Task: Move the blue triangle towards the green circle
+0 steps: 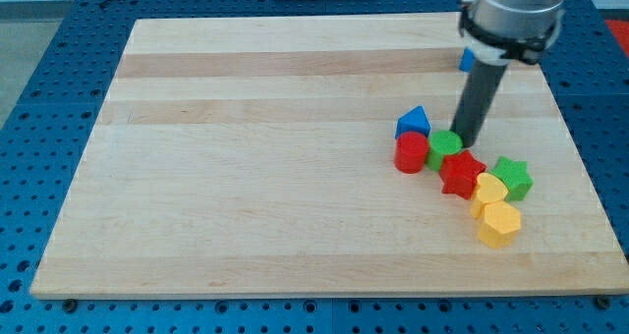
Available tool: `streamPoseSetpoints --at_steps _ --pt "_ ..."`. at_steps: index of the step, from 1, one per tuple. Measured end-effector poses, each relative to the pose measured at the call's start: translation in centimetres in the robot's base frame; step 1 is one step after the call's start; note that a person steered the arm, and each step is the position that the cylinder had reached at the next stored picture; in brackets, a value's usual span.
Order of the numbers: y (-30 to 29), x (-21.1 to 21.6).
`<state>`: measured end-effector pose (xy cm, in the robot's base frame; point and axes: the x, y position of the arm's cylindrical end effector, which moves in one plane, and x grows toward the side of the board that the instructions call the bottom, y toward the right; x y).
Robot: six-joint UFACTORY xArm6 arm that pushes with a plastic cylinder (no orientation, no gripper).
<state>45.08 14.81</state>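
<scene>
Yellow hexagon (499,223): nearest the board's bottom edge, toward the bottom right corner, touching the other yellow block (488,190) just above it; that one's shape is a heart.
Green star (513,177): just beside the upper yellow block, on the side of the right edge.
Red star (461,172): touching the upper yellow block on the side away from the right edge.
Red cylinder (411,152): beside the green circle, on its left-edge side.
Green circle (444,144): wedged between the red cylinder and the red star.
My tip (465,141): down at the green circle's right side, seemingly touching it.
Blue triangle (413,122): right half of the board, about mid-depth, against the red cylinder's far side, just beside the green circle.
Blue block (466,59): near the top right corner, mostly hidden behind the arm; shape unclear.
Wooden board (246,177): all blocks sit on its right half.
Jaws: none; the arm ends in a plain rod.
</scene>
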Motion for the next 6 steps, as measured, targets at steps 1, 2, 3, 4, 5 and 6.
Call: streamPoseSetpoints --at_steps 1,2,3,4,5,6 --pt "-1.6 0.5" --pt "-0.6 -5.6" --pt "-1.1 -8.9" --pt "-7.1 -7.1" --pt "-7.8 -5.8" --pt "1.2 -5.5"
